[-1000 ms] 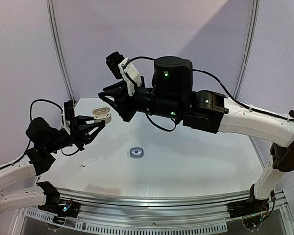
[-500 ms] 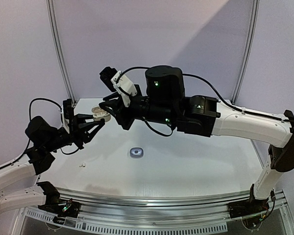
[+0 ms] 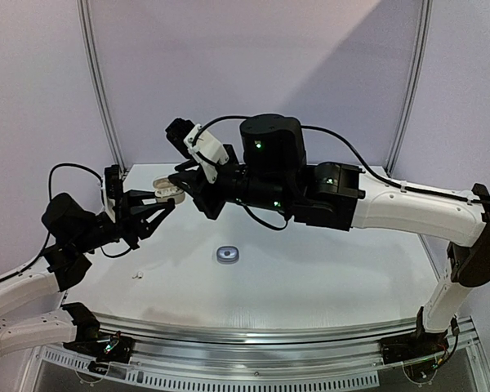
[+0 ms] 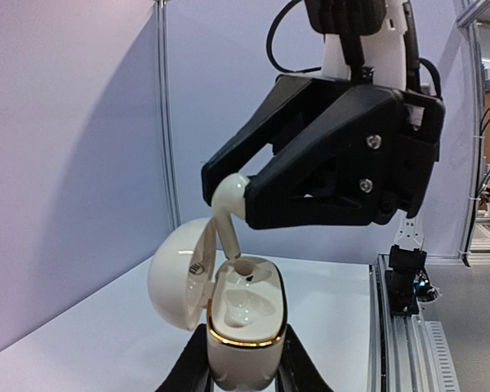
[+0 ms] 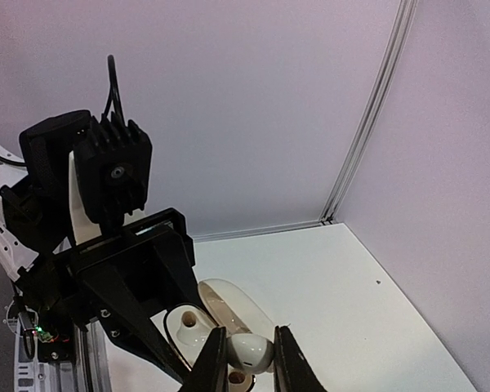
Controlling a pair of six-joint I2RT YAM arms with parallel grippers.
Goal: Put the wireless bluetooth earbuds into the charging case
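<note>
My left gripper (image 4: 243,363) is shut on the base of a white charging case (image 4: 245,327) with a gold rim, held upright above the table, lid (image 4: 178,273) swung open to the left. Both sockets show. My right gripper (image 5: 250,353) is shut on a white earbud (image 5: 249,351) just above the case (image 5: 184,327). The earbud's stem (image 4: 229,220) points down, its tip at the mouth of the far socket. From above, the two grippers meet at the case (image 3: 168,188) at the table's back left. A tiny white earbud (image 3: 135,276) lies on the table near the left arm.
A small dark grey, rounded case (image 3: 227,255) lies on the table's middle. A metal rail (image 3: 269,335) runs along the near edge. Grey walls and upright posts (image 3: 98,90) close the back and sides.
My right gripper has carried the white earbud down to the open case, so its stem now sits at the far socket. The left arm and case have held still.
</note>
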